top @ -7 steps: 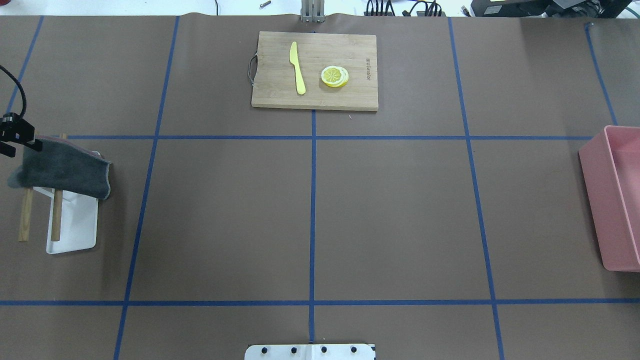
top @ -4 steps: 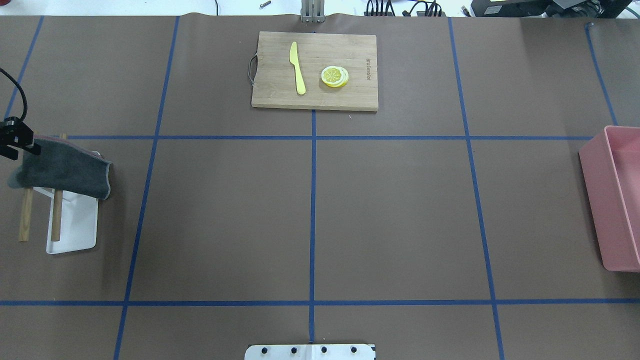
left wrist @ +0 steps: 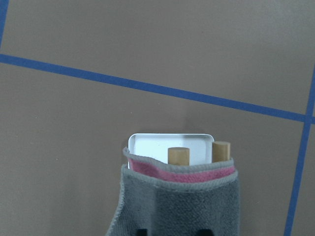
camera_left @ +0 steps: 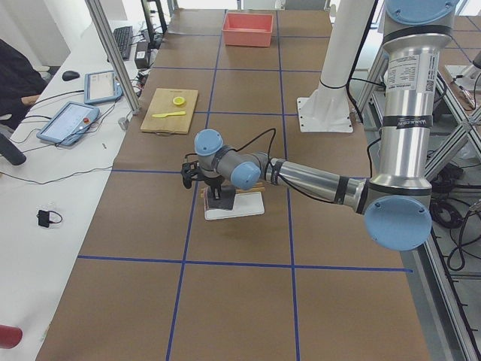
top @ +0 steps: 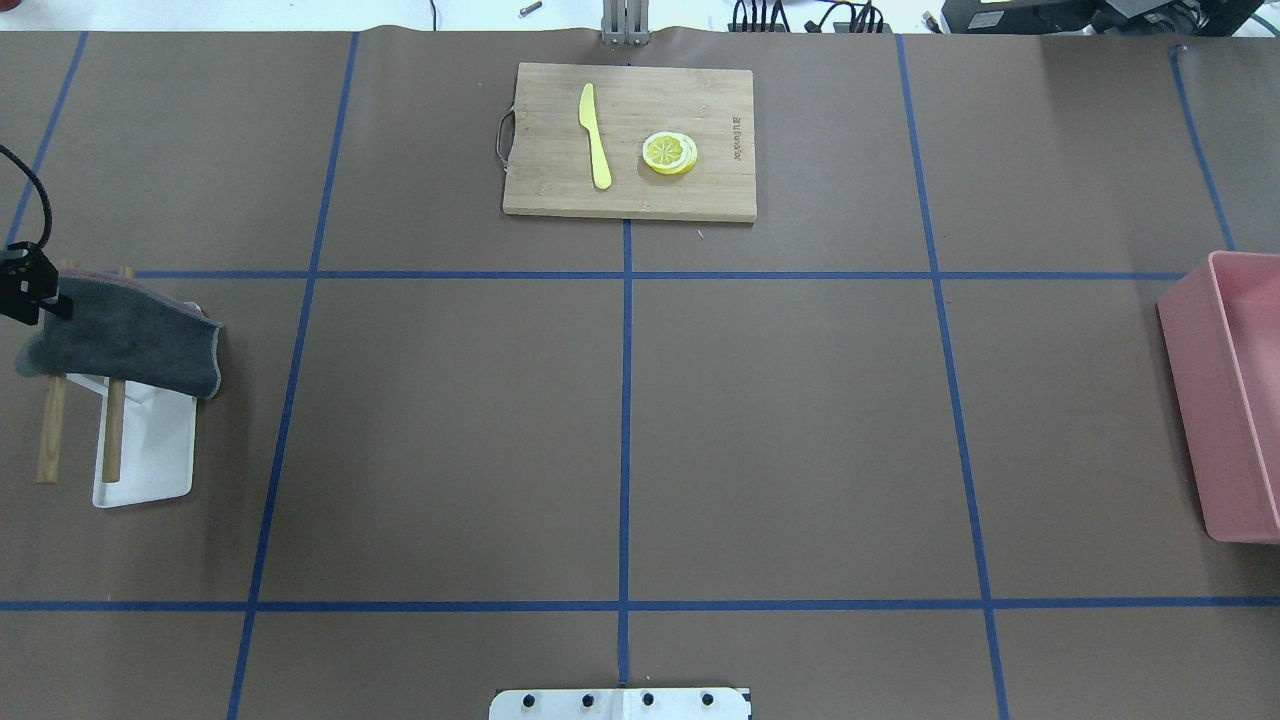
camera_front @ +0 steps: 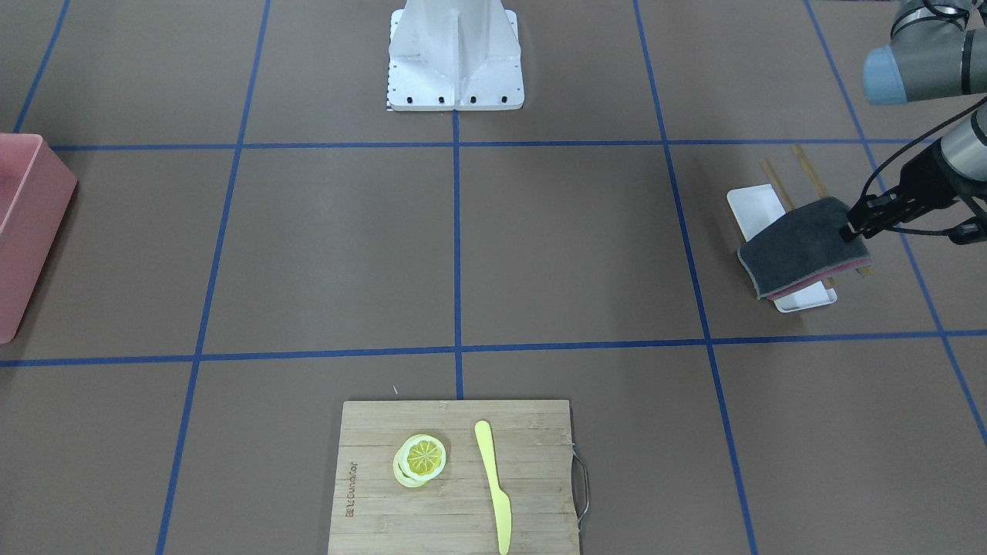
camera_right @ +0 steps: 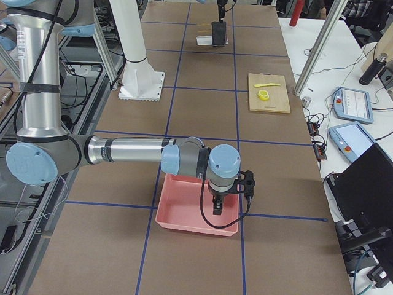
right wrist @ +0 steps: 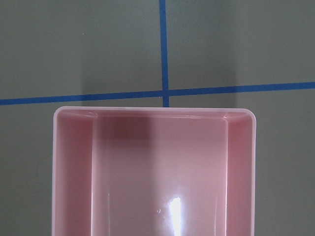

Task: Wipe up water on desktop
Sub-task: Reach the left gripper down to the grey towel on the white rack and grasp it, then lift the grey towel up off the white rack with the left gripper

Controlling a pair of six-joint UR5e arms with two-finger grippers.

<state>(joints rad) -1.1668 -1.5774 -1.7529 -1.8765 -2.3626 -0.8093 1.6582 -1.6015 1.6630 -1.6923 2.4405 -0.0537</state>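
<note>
We see bright, even light from above on the matte brown tabletop (top: 780, 430), with no glare on it. Shadows are soft: a faint one lies beside the grey cloth (top: 130, 345), another beside the pink bin (camera_front: 31, 223). In the right wrist view a white glare spot sits on the bin's glossy floor, and the tabletop looks greenish grey. In the left wrist view the cloth, close at the bottom edge, looks slightly soft. The overhead view's top strip is washed out.
</note>
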